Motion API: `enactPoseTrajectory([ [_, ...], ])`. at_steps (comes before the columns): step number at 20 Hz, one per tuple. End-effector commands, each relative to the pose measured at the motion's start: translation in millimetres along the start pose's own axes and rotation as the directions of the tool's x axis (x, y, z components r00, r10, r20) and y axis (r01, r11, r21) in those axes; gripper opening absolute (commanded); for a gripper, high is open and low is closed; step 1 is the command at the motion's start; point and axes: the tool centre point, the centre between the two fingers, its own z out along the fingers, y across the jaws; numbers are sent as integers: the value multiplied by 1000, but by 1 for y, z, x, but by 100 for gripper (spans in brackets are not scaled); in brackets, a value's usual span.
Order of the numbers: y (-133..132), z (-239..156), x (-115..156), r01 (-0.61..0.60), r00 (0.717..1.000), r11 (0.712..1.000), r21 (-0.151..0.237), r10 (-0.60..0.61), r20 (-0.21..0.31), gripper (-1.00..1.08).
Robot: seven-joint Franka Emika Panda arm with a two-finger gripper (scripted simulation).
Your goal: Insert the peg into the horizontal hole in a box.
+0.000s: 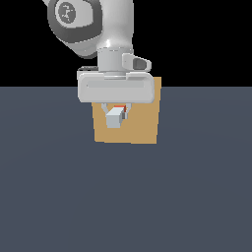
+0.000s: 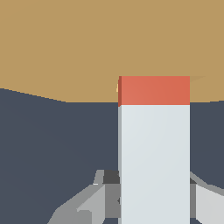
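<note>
Fingers point(image 2: 87, 201) of the gripper point(image 1: 117, 109) clamp the peg's point(image 2: 154, 157) white half; its orange-red end just reaches the tan box point(image 1: 145, 125), at the hole. No writing shows.

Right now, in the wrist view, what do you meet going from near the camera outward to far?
Gripper fingers shut on the peg's white half → the peg's orange-red half → the tan box, which the orange-red end reaches.

You get flat, even light, no cast shadows or glare; edges look jagged and low-res, background black above the floor point(image 1: 49, 197), nothing blurred.
</note>
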Motion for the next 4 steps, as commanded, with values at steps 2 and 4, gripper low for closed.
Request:
enactPoseTrajectory([
  [2,2,-1,11,-3,1000,1000,-3,3,0,-100],
  [4,2,-1,12,-3,1000,1000,-3,3,0,-100],
])
